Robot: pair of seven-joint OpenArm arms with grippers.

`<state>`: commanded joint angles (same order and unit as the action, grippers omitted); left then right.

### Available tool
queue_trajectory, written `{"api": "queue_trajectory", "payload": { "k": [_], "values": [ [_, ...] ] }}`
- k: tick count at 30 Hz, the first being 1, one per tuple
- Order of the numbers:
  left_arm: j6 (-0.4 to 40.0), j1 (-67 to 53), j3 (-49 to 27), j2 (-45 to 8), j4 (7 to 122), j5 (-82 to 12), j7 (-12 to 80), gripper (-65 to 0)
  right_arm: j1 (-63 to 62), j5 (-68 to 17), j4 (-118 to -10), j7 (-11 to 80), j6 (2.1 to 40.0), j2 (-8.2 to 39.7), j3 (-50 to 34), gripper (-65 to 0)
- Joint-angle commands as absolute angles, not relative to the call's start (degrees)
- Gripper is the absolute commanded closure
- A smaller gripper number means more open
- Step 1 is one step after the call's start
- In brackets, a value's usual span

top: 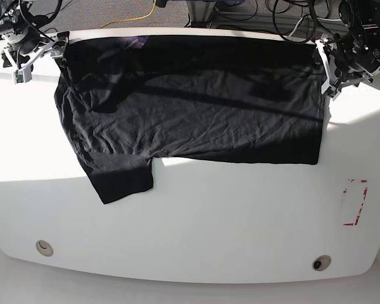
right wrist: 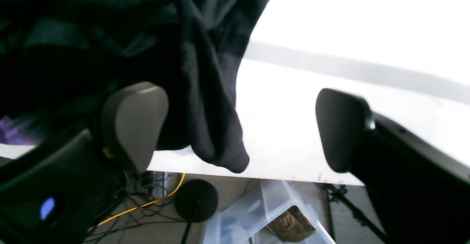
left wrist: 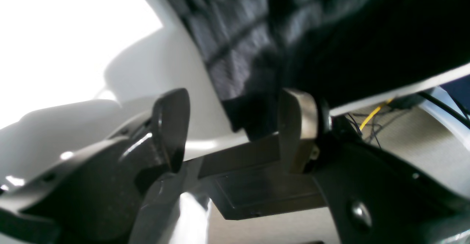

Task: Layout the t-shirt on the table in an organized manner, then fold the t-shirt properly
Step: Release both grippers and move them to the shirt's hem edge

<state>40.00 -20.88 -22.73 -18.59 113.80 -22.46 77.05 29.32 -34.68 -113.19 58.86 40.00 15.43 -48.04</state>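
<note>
I see the t-shirt (top: 196, 107) spread along the desk's (top: 196, 228) far edge, one sleeve trailing toward the middle. Both tools, left tool (left wrist: 235, 126) and right tool (right wrist: 242, 126), are spread at its far corners, gripping nothing. I'd pinch both corners evenly, then pull taut.

Left gripper (left wrist: 235, 126) jaws parted; right gripper (right wrist: 235, 126) jaws spread wide.
</note>
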Motion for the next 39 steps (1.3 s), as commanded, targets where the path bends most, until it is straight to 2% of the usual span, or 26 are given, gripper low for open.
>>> {"api": "queue_trajectory", "payload": {
  "k": [3,8,16,20,27,33,39],
  "values": [
    [40.0,-18.8,-22.7,-21.1,113.8,-27.3,77.1,-36.3,26.1,-34.4,-113.0,58.9,40.0,16.7,-47.8,-65.0],
    [40.0,-12.3,-23.1,-22.8,113.5,-32.2,77.1,-36.3,18.1,-34.3,-106.3,58.9,40.0,19.3,-43.7,-65.0],
    [40.0,2.2,-22.7,-21.8,109.3,-27.1,77.0,-36.3,4.3,-34.3,-90.7,58.5,40.0,23.2,-34.9,-65.0],
    [40.0,8.4,-22.7,-20.5,106.2,-25.3,76.9,-36.3,-1.2,-34.2,-84.9,58.2,40.0,24.0,-33.3,-65.0],
    [40.0,17.6,-23.0,-17.5,95.9,-17.2,76.7,-36.1,-9.6,-27.4,-75.9,51.9,40.0,25.0,-27.6,-65.0],
    [40.0,18.9,-22.7,-16.4,88.1,-13.7,69.3,-36.0,-15.5,-22.5,-66.3,47.7,40.0,24.7,-25.5,-65.0],
    [40.0,19.1,-22.7,-16.5,79.5,-11.8,63.4,-36.0,-19.4,-21.1,-55.9,41.1,40.0,25.1,-21.8,-65.0]
  ]
}}
